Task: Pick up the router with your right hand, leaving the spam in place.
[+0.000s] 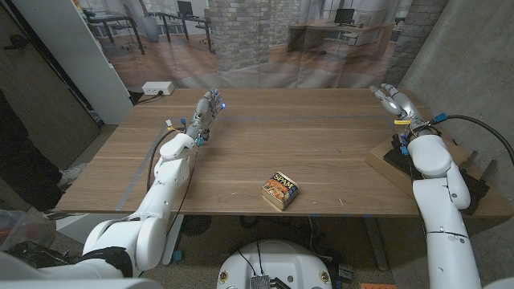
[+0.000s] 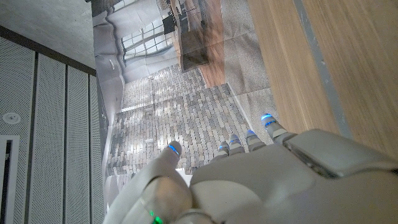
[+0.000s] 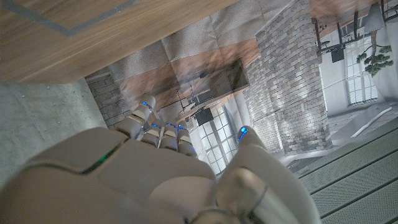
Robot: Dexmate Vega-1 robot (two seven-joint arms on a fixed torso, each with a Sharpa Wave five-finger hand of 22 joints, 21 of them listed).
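The spam can [image 1: 280, 190], yellow with a blue lid, lies on the wooden table [image 1: 321, 136] near its front edge, a little right of the middle. My left hand [image 1: 207, 108] is raised over the table's far left part, fingers stretched out and holding nothing; the left wrist view shows its palm [image 2: 261, 180] with the fingers apart. My right hand [image 1: 393, 100] hovers at the far right corner, fingers also extended and empty; its palm [image 3: 155, 174] appears in the right wrist view. Both hands are far from the can.
A brown board [image 1: 387, 163] with a dark flat thing on it lies on the table's right part, partly hidden by my right arm. A white power strip [image 1: 157, 87] lies beyond the far left corner. A printed office backdrop hangs behind the table.
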